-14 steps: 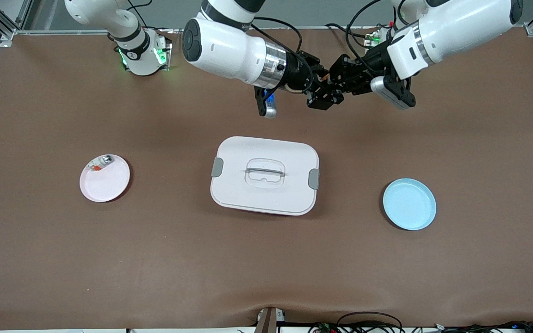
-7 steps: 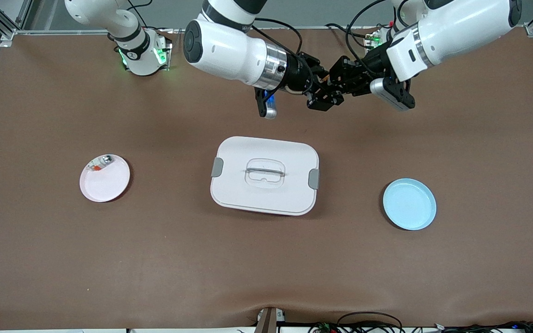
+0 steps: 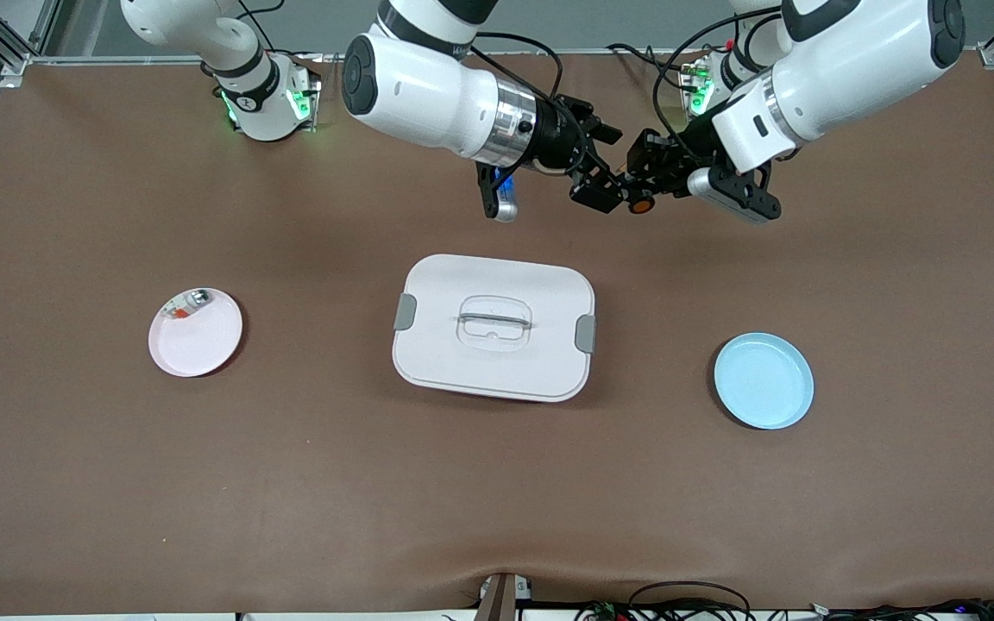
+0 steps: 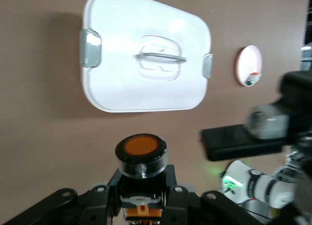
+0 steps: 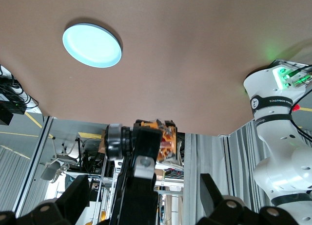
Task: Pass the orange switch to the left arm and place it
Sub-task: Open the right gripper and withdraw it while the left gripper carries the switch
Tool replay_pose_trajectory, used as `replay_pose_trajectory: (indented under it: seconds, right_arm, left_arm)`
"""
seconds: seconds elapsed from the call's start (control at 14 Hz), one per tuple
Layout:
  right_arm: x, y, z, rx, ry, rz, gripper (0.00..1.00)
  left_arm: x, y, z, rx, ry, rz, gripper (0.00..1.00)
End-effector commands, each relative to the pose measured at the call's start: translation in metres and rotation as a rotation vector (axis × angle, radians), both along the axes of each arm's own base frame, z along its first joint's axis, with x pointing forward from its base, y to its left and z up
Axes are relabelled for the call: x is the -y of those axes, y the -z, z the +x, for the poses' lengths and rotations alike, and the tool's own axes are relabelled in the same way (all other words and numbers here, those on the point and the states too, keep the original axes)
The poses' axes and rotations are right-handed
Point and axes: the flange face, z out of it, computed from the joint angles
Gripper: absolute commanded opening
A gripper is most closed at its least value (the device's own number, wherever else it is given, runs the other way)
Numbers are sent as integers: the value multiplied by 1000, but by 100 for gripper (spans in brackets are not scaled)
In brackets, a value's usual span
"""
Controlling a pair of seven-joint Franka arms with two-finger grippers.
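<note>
The orange switch [image 3: 640, 205] is a tiny black part with a round orange cap. My left gripper [image 3: 635, 191] is shut on it and holds it in the air over bare brown table. In the left wrist view the cap [image 4: 141, 148] stands up between the jaws of the left gripper [image 4: 143, 188]. My right gripper [image 3: 602, 168] is open and empty, close beside the switch. In the right wrist view its fingers [image 5: 66, 200] are spread wide around the left gripper's finger and the switch [image 5: 158, 136]. The white lidded box [image 3: 493, 328] sits mid-table and also shows in the left wrist view [image 4: 146, 54].
A pink plate [image 3: 199, 341] with a small silvery part [image 3: 191, 302] lies toward the right arm's end of the table. A blue plate [image 3: 763, 380] lies toward the left arm's end and shows in the right wrist view [image 5: 91, 45]. Cables run along the table's edges.
My right gripper has opened and let go of the switch. My left gripper, shut on the switch, has drawn slightly away toward its own end, so the orange cap now shows.
</note>
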Motion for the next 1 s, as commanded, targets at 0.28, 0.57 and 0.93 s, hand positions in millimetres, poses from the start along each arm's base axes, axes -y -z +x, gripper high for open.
replay_pose_trajectory:
  seconds: [0.28, 0.57, 0.93]
  right_arm:
    - [43, -37, 13, 116, -81, -150, 100]
    - [97, -62, 16, 203, -248, -288, 100]
    - [165, -72, 13, 385, -497, -422, 100]
  left_arm:
    - [-17, 25, 22, 86, 152, 241, 0]
    - [-30, 53, 44, 178, 437, 396, 0]
    - [-41, 96, 69, 220, 657, 561, 0]
